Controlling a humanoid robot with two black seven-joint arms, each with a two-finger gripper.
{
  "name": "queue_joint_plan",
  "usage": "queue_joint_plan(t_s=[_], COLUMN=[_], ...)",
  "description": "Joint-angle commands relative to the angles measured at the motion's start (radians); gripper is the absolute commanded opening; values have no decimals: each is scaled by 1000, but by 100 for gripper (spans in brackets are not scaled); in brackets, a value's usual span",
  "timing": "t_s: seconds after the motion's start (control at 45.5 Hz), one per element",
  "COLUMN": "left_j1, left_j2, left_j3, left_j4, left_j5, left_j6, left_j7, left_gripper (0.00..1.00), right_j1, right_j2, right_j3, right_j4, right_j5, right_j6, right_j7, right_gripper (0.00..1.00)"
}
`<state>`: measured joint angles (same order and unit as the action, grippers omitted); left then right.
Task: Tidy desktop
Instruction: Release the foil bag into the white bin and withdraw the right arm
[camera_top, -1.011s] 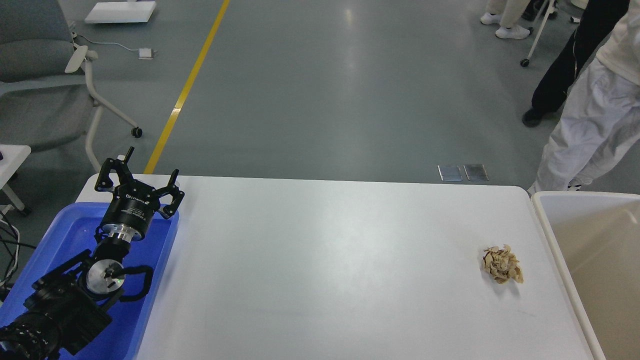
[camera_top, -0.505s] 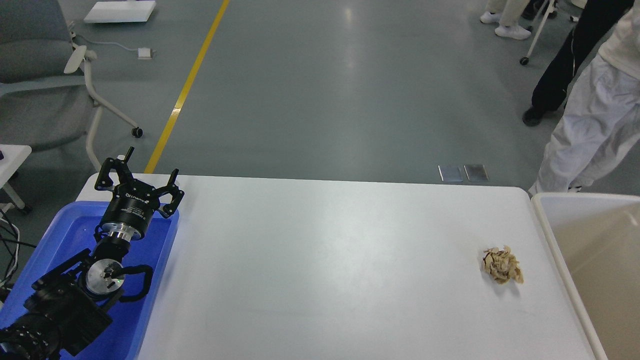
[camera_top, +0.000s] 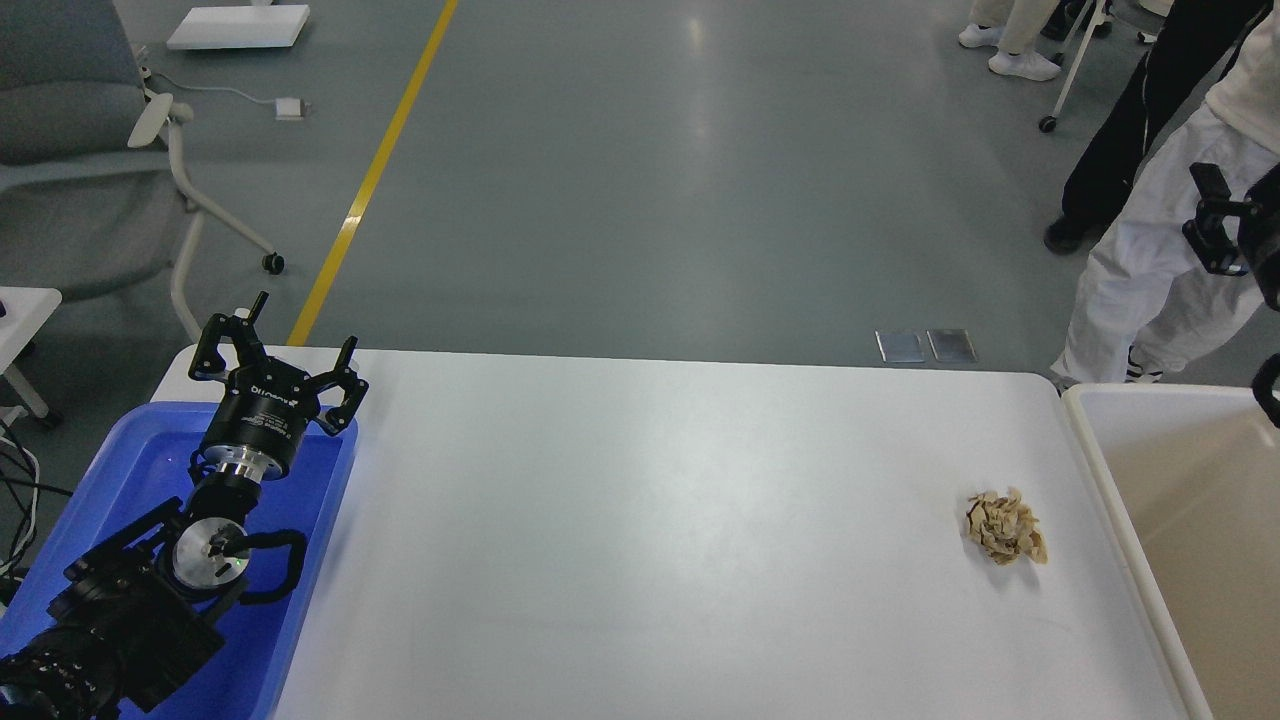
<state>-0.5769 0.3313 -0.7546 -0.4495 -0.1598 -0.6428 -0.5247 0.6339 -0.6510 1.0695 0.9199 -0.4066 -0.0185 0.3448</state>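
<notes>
Head view — left gripper (camera_top: 277, 352) spread wide, empty, above blue tray (camera_top: 120, 470); right gripper (camera_top: 1225, 235) — state unclear.

A white desktop (camera_top: 650, 520) is seen with a crumpled brown paper ball (camera_top: 1005, 527) lying near its right edge, just beside a cream bin (camera_top: 1095, 470). At the far left, the left gripper (camera_top: 278, 356) is held with fingers spread above a blue tray (camera_top: 310, 560). At the right edge, part of the right gripper (camera_top: 1225, 225) is seen, its state unclear.
</notes>
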Motion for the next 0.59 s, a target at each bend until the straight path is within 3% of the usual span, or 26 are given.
queue_joint_plan(t_s=[0.0, 0.571], left_j1=[0, 0], left_j2=[0, 0], left_j3=[0, 0], left_j4=[0, 0], left_j5=[0, 0], left_j6=[0, 0], left_j7=[2, 0], left_gripper=[100, 100], right_j1=[-128, -221], right_j2=[146, 260], right_j3=[27, 26], right_j4=[11, -7], right_j5=[-8, -8], right_j6=[17, 15], right_j7=[131, 131], right_gripper=[100, 100])
